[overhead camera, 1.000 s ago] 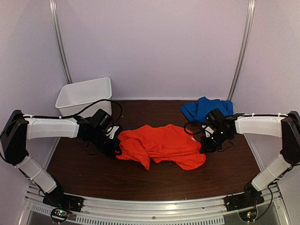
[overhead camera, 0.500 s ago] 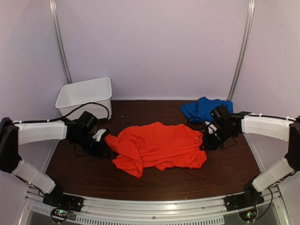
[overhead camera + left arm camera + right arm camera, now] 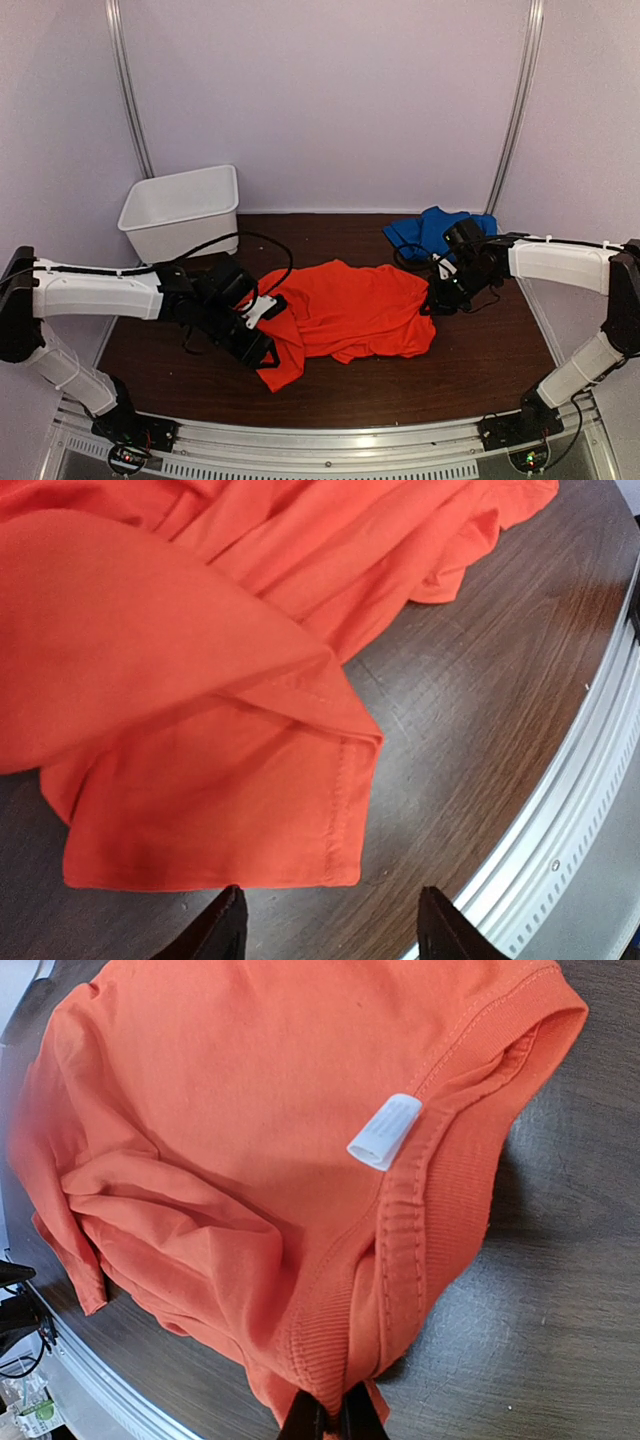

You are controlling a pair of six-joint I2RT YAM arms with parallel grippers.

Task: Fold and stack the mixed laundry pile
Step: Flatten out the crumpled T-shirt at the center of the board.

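My left gripper (image 3: 330, 932) stands open, its two black fingertips well apart, and it holds nothing. It hangs low over the near-left part of the table (image 3: 480, 355), just in front of one corner of the orange-red T-shirt (image 3: 350, 310). In my left wrist view this corner lies flat on the wood with its stitched hem (image 3: 340, 800) turned toward me, and a second fold of the same cloth lies over it. My fingertips are close to the hem but do not touch it. The metal rail (image 3: 560, 850) runs along the near edge of the table, beside this corner.

My right gripper (image 3: 335, 1422) is closed tight on the ribbed collar (image 3: 410, 1250) of the T-shirt, a little right of the table's middle. The collar edge goes down between my fingers, and a small white label (image 3: 385, 1130) sits inside the neck, above the grip.

The T-shirt itself lies as a loose wrinkled heap on the middle of the table, between my two grippers. The blue garment (image 3: 432, 230) lies crumpled at the far-right corner of the table, just beyond the T-shirt; whether the two touch I cannot tell. The white bin (image 3: 180, 205) stands at the far-left corner of the table
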